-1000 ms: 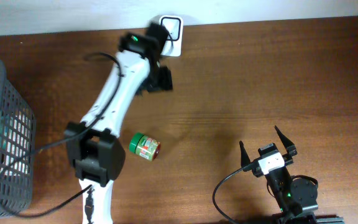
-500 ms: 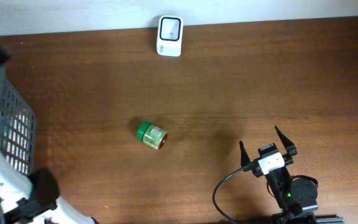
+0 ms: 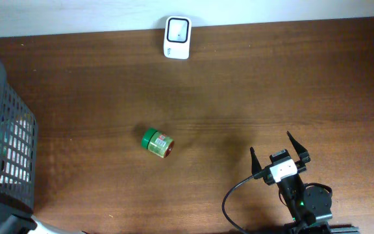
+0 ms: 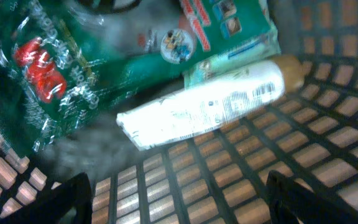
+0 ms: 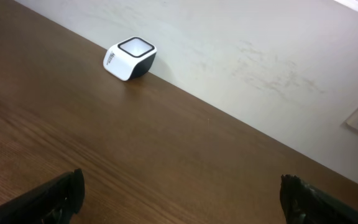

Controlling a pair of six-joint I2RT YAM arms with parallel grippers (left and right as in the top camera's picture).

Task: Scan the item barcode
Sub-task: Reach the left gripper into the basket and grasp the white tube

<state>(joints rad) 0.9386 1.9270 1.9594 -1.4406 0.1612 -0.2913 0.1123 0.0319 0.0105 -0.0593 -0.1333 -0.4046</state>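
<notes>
Item: green jar (image 3: 157, 142) lying on its side on the worktop (image 3: 271, 84), left of centre.
Far edge: white scanner (image 3: 177, 28), well apart from the jar.
Left: my left fingers (image 4: 67, 202) spread wide and empty, over a white tube (image 4: 210, 106) and green packet (image 4: 48, 68) in the basket (image 3: 8, 162).
Right: my right fingers (image 5: 55, 202) spread wide, empty, at the near edge.

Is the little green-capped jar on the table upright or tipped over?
Tipped over: from overhead the jar shows its label along its side, with the green cap pointing toward the basket.
</notes>
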